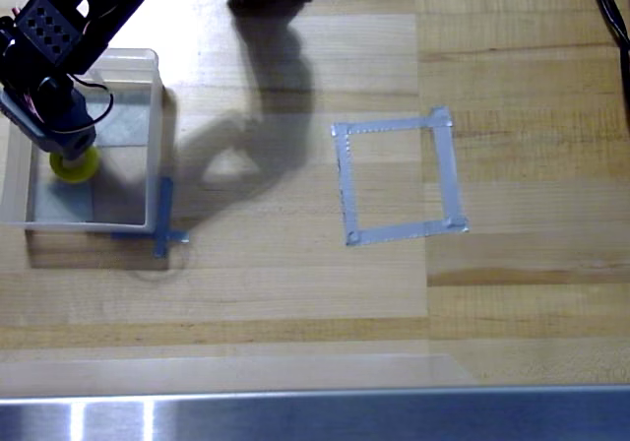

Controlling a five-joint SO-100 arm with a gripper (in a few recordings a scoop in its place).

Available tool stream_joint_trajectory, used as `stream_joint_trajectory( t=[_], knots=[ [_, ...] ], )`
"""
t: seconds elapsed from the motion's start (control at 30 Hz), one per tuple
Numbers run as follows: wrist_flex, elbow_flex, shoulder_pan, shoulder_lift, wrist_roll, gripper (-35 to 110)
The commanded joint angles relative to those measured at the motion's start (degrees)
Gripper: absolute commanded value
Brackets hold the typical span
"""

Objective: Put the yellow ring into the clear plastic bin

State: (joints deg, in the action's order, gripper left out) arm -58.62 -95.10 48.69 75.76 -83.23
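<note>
In the overhead view, a strip of shiny metal edging (315, 416) is running along the near side of the wooden table (295, 293). Farther in, on the right half, a square outline of grey tape (398, 177) is lying flat on the wood, well apart from everything else. A short blue tape cross (163, 226) is sitting just beside the near right corner of the clear plastic bin (156, 136), which is standing at the far left.

The yellow ring (73, 166) is sitting inside the bin, toward its left half, over the grey patches showing through the base. It seems to be lying roughly flat with its hole facing upward; being round, it is showing no long axis. Its far part is being hidden by the dark arm (59, 28), which is reaching in from the far left edge and casting a broad shadow across the wood to the right of the bin.

The gripper (71, 144) is pointing down into the bin directly over the ring and appears to be touching it. Whether its fingers are clenched on the ring or released cannot be told from above.
</note>
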Motion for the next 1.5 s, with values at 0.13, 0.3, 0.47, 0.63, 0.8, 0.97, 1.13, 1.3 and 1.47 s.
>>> stream_joint_trajectory(
  t=[0.13, 0.3, 0.47, 0.63, 0.8, 0.97, 1.13, 1.3, 1.47],
  knots=[
    [-0.09, -0.79, 0.18, 2.99, 0.18, 0],
    [-0.09, -0.79, 0.0, 3.69, 0.26, 4],
    [-0.7, -0.88, -0.18, 5.71, 0.26, 14],
    [-2.2, -0.97, -0.18, 8.17, 0.26, 20],
    [-7.29, -0.79, -1.76, 16.7, 0.26, 20],
    [-12.92, -0.88, -6.68, 26.89, 0.18, 20],
    [-21.27, -2.64, -15.38, 36.12, 0.0, 20],
    [-26.02, -11.69, -26.81, 45.88, -0.53, 20],
    [-23.82, -28.65, -36.21, 58.54, -0.62, 20]
  ],
)
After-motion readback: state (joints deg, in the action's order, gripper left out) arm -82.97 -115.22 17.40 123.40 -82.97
